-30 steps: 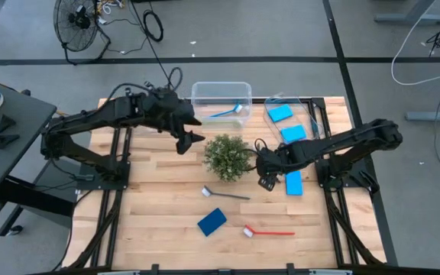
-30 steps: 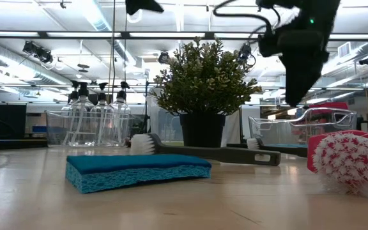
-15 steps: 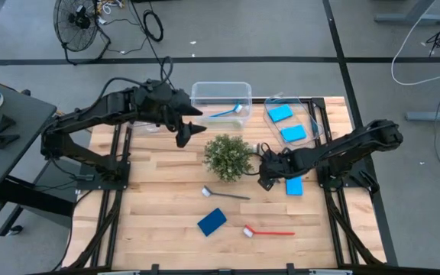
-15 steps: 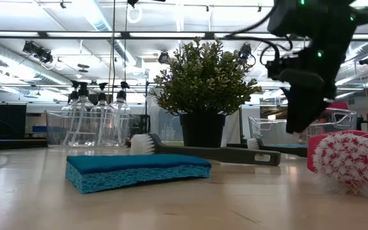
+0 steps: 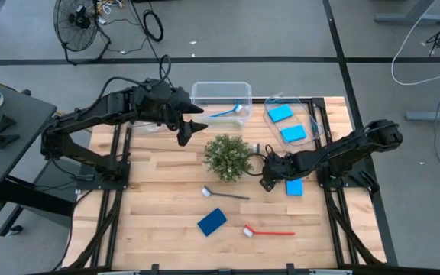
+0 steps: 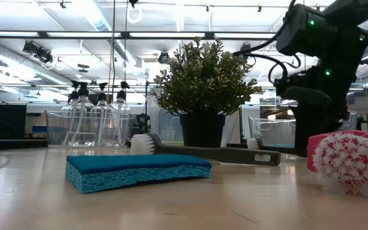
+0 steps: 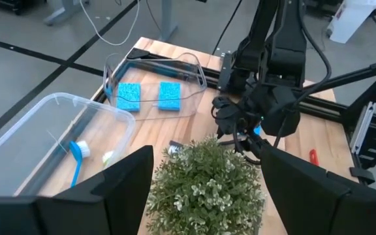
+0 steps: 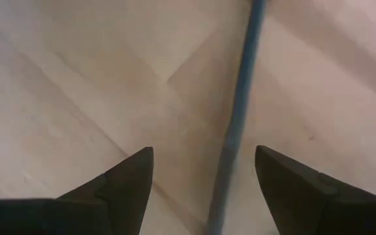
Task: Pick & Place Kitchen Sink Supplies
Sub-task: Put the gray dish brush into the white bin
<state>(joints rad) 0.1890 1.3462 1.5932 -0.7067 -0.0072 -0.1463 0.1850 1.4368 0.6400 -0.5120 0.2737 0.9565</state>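
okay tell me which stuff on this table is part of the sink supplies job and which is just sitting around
Part of the job:
blue sponges: one on the table, one by the right gripper, two in the right bin
dark grey dish brush
red dish brush
blue dish brush in the middle bin
clear bottles
clear bins

Just sitting around:
potted plant

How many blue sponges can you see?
4: two sponges lie in the right-hand clear bin, one on the table beside the right gripper, one near the front edge. Others may be hidden.
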